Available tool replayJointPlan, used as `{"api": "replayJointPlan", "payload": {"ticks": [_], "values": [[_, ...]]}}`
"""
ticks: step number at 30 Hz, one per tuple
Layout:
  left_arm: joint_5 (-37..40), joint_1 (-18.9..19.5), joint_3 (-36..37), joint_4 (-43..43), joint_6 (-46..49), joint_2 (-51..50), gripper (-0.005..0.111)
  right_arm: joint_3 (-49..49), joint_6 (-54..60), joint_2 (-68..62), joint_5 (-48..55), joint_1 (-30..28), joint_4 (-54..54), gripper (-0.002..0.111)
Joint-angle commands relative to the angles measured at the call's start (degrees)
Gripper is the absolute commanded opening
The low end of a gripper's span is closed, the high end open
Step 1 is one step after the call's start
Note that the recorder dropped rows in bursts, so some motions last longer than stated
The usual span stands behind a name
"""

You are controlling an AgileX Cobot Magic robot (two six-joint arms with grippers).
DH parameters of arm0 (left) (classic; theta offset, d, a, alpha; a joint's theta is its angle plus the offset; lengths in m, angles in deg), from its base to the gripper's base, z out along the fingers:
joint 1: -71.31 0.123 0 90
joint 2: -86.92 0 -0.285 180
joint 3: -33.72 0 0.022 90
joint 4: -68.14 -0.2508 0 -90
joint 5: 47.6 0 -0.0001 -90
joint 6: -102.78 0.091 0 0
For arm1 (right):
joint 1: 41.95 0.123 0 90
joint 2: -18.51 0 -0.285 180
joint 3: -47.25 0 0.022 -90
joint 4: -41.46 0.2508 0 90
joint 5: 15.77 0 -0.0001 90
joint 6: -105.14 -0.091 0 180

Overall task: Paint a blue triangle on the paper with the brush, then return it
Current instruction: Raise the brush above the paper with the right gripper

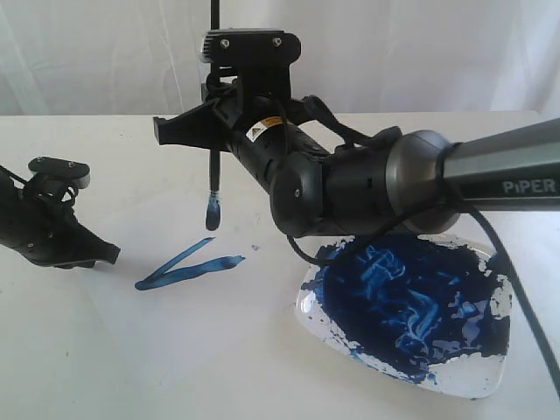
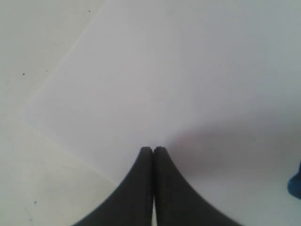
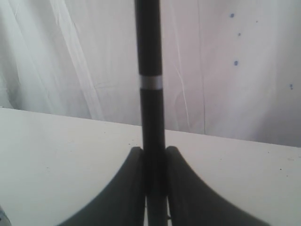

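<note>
My right gripper (image 1: 211,131) reaches across the middle and is shut on the brush (image 1: 213,179), holding it upright. The brush's blue-stained tip (image 1: 213,211) hangs just above the table, a little beyond the blue triangle (image 1: 186,268). The triangle shows as two thick dark-blue strokes joined at their left end and spreading apart to the right. In the right wrist view the black handle (image 3: 151,94) stands between the fingers of the right gripper (image 3: 154,153). My left gripper (image 1: 107,254) is shut with nothing in it, its tip (image 2: 153,149) low over the white paper (image 2: 164,70) near one corner.
A white paint dish (image 1: 490,385) smeared with blue paint sits at the front right, under the right arm. A blue paint mark (image 2: 296,186) shows at the edge of the left wrist view. A white curtain (image 1: 420,52) closes off the back of the table.
</note>
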Motion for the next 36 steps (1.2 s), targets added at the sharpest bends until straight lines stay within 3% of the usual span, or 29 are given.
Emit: {"api": "replayJointPlan", "payload": {"ticks": [1,36], "values": [[0.75,-0.28,-0.17,0.35,-0.15,0.19,0.0,-1.03,-2.49,-1.73,-1.87,0.01,-0.67,0.0],[0.89,-0.28,-0.17,0.35,-0.15,0.19,0.0,-2.27,-2.64,-4.08,-4.22,0.01,-0.67,0.0]]}}
